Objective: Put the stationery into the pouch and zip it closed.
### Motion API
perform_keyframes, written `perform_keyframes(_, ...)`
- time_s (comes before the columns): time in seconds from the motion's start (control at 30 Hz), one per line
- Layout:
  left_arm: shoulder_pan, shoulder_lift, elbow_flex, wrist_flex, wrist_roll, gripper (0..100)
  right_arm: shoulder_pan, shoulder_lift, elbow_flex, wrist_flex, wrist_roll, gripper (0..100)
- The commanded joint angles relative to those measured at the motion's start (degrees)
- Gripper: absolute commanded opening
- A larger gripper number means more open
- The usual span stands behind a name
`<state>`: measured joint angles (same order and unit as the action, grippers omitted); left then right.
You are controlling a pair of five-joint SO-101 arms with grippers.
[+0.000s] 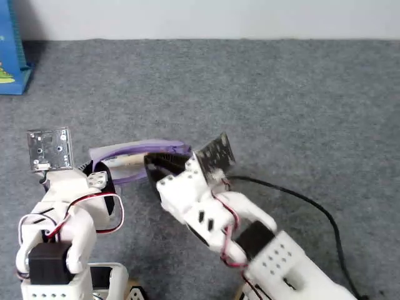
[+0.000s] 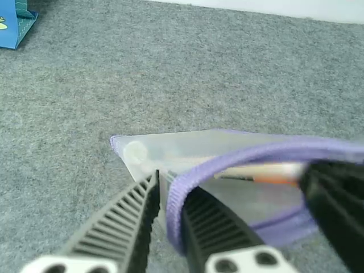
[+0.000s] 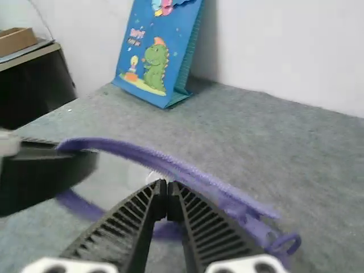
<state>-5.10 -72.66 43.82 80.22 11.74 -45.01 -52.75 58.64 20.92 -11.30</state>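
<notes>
My pouch (image 2: 170, 149) is a flat sleeve of frosted, see-through plastic. It is edged with a woven purple zipper tape (image 2: 239, 156) that rises in a loose arch over the mouth. Through the cloudy wall I see one slim piece of stationery (image 2: 267, 173), cream with an orange band, lying inside. In the high view the pouch sits left of centre, between my two arms, held up above the grey, felt-like table (image 1: 281, 94). My left gripper (image 2: 166, 185) has its black ribbed fingers (image 2: 114, 227) drawn nearly together, pinching the pouch's edge with the purple tape running up between them. My right gripper (image 3: 166, 193) has its tips pressed together with no gap, just beneath the tape; whether any thin film is caught there I cannot tell. A glossy blue gift bag (image 3: 162, 51) stands at the upper left of the high view, and a black cable (image 1: 315, 209) curves at the right.
</notes>
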Motion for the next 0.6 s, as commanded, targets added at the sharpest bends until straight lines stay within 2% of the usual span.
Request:
perform_keyframes(0.0,-0.2,-1.2,-0.8,-1.6,-0.4,1,3.1,7.7,-6.1,3.2,-0.5,0.8)
perform_keyframes(0.3,-0.2,-1.2,-0.8,-1.6,-0.4,1,4.1,-5.9,-20.1,27.8,-0.3,2.1)
perform_keyframes(0.5,-0.2,-1.2,-0.8,-1.6,-0.4,1,7.6,-8.1,-19.3,40.7,-0.8,22.1)
perform_keyframes(0.57,-0.2,-1.2,-0.8,-1.5,-0.4,1,8.1,-8.2,-17.8,40.9,-2.1,23.3)
